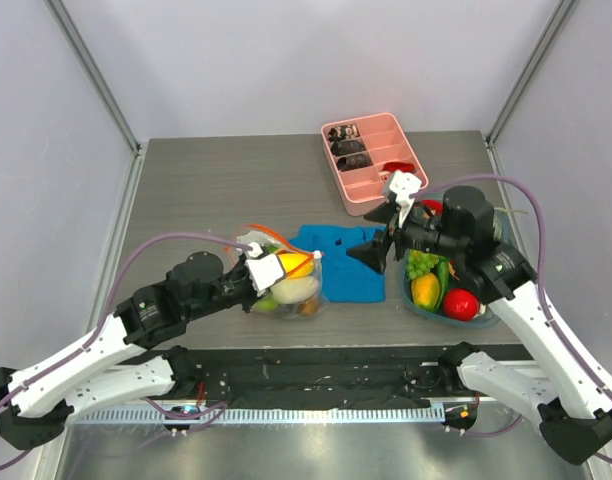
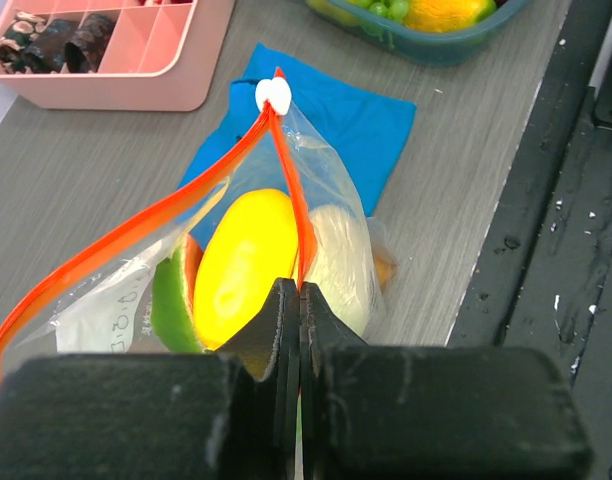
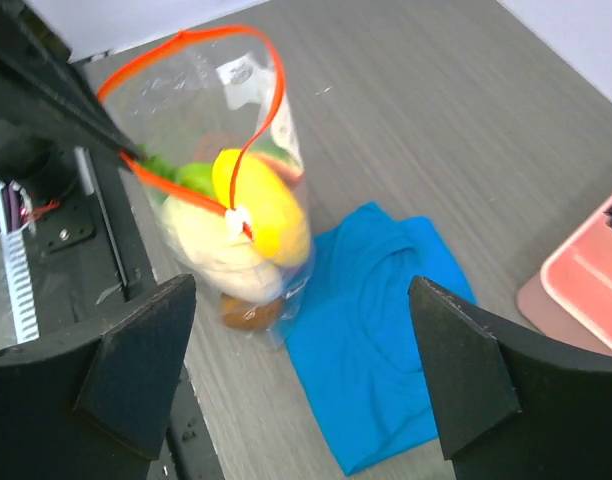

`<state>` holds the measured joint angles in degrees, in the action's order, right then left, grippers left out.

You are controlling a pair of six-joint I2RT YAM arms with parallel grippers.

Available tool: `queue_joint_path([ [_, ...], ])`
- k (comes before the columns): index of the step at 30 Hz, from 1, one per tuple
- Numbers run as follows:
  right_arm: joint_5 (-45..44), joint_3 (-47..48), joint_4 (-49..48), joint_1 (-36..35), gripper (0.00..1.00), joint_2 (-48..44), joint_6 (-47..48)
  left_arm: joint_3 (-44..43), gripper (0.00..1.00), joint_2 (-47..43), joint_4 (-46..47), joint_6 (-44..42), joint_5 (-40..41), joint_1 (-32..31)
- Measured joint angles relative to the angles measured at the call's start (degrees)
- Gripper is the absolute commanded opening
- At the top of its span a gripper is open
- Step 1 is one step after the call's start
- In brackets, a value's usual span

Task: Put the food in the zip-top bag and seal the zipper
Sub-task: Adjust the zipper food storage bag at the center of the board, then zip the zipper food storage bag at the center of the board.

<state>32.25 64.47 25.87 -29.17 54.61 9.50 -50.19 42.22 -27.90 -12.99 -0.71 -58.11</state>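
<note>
grey wood-grain tabletop, pale walls. l gripper (image 2: 299, 300) pinched tight on the thin orange-red zipper (image 2: 106, 250), strip gaping in a loop w/ a white tip (image 2: 273, 95). crinkly clear zip-top bag (image 2: 321, 160) sits by the near edge, left of centre. food inside: glossy yellow oval (image 2: 246, 260), green piece (image 2: 171, 300), cream lump (image 2: 341, 260). r gripper (image 1: 374, 236) spread wide, holding nothing, above the flat blue cloth (image 2: 356, 120). teal bowl (image 2: 456, 45) toward the near-right corner, pink divided tray (image 2: 136, 90) by the far edge.
</note>
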Motion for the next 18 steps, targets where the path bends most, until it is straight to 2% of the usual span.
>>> queue_joint_path([
  [5, 3.3, -6.3, -2.6, 0.0, 0.89, -0.5, 0.4, 0.9, 0.00, -1.0, 0.1, -0.7, -2.6, 0.0],
  [12, 7.9, -9.7, -7.4, -2.5, 0.97, 5.4, -0.8, 1.7, 0.00, -1.5, 0.3, -1.3, -3.9, 0.0],
  [15, 8.5, -11.5, -9.7, -5.6, 0.97, 4.9, 0.5, 1.8, 0.00, -1.5, 0.3, -1.6, -4.1, 0.0],
  [18, 8.6, -13.9, -12.3, -8.2, 0.92, 4.8, 1.0, 1.8, 0.00, -1.5, 0.3, -2.4, -4.5, 0.0],
])
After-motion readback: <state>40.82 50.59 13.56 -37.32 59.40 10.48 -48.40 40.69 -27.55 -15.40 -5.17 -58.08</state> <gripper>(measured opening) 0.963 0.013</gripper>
